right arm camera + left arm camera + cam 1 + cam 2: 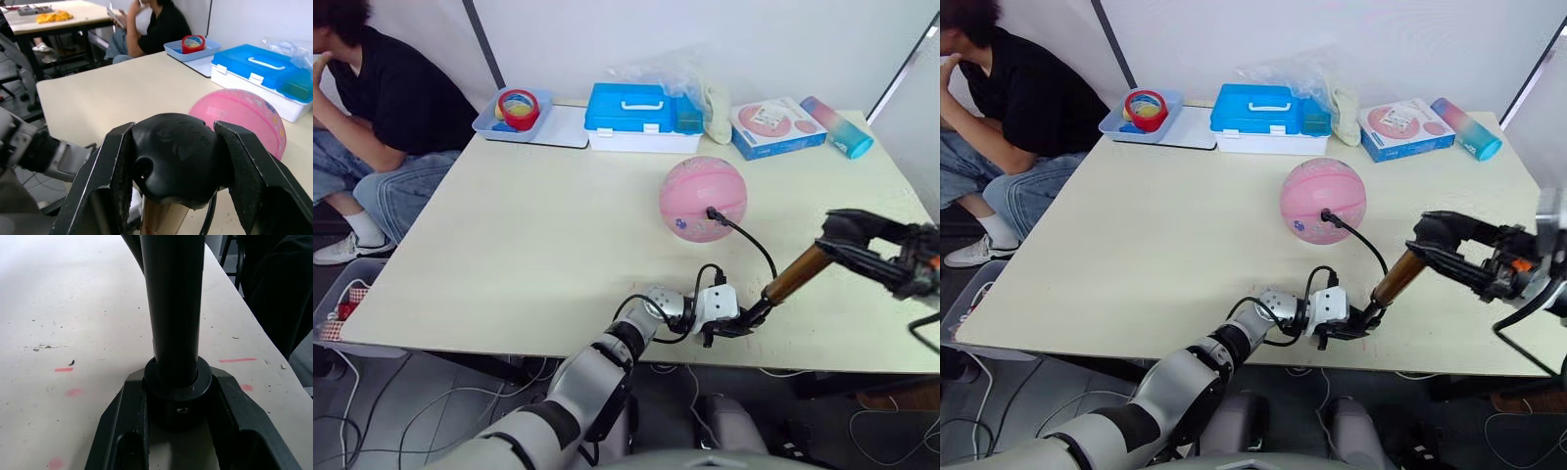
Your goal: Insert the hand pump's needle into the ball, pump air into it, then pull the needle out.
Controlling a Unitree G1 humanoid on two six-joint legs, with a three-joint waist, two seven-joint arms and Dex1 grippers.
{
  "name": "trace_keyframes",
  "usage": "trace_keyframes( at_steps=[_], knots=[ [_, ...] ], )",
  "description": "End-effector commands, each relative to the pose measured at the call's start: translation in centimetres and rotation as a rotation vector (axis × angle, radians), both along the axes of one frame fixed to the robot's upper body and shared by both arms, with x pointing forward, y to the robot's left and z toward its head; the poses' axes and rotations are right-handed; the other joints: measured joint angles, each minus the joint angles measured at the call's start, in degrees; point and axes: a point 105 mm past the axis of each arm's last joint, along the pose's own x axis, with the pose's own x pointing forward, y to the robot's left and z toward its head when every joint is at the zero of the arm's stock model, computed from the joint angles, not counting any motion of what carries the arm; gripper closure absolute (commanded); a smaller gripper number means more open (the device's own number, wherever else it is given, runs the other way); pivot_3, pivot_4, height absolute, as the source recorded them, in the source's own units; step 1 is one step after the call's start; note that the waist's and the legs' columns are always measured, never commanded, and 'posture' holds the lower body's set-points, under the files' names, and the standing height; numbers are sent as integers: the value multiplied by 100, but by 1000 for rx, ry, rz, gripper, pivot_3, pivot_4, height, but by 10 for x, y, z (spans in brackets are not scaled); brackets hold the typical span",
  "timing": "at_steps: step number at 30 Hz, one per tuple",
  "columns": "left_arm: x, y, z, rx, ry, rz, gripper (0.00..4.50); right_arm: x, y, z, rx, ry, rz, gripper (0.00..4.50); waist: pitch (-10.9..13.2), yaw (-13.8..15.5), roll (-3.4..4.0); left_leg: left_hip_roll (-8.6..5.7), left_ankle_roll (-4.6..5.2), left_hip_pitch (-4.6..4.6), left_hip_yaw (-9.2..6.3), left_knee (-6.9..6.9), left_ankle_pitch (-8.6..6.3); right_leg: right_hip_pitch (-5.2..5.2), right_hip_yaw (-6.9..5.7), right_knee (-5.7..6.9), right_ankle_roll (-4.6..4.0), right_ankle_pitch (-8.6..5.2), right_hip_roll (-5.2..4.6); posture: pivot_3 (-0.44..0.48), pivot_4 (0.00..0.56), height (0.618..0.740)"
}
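Observation:
The pink ball (703,198) rests on the table right of centre. A black fitting (713,211) sits in its valve, so the needle's pin is hidden inside the ball. From the fitting, the thin black hose (756,243) curves down to the hand pump (796,274), whose bronze cylinder lies tilted between my two grippers. My left gripper (736,323) is shut on the pump's lower black end cap (177,396) near the table's front edge. My right gripper (842,235) is shut on the black handle (176,152) at the pump's upper end.
At the back of the table (509,255) stand a blue plastic case (641,116), a blue tray with tape rolls (514,110), a flat pink-and-blue box (776,125) and a bottle (837,125). A person (372,108) sits at the table's far left corner.

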Motion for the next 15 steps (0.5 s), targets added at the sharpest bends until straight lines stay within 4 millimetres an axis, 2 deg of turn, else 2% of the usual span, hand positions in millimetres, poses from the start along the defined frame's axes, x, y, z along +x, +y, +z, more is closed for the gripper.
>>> trace_keyframes(
  at_steps=[1,6,9,12,15],
  knots=[
    [-17,-9,-10,44,19,-74,3419,9,0,-39,-36,63,-38,2457,-4,-3,-7,0,0,3,0,0,0,1,1,0,0,0,0,0,150,740],
    [-14,-9,-8,41,16,-66,3419,13,6,-70,-39,87,-52,2457,-5,-3,-7,0,0,8,1,0,0,4,1,1,0,0,1,0,150,740],
    [-14,-9,-8,41,15,-66,3419,14,8,-81,-45,92,-54,2457,-6,-3,-6,0,0,9,1,0,0,4,1,2,0,0,2,0,150,740],
    [-15,-9,-8,41,17,-69,3419,16,7,-78,-39,73,-53,2457,-5,-2,-6,0,0,9,2,1,0,4,2,2,0,0,1,0,150,740],
    [-15,-9,-8,41,18,-72,3419,16,6,-64,-25,36,-44,2457,-5,-1,-6,0,0,9,1,0,0,4,1,2,-1,0,2,0,150,740]
  ],
)
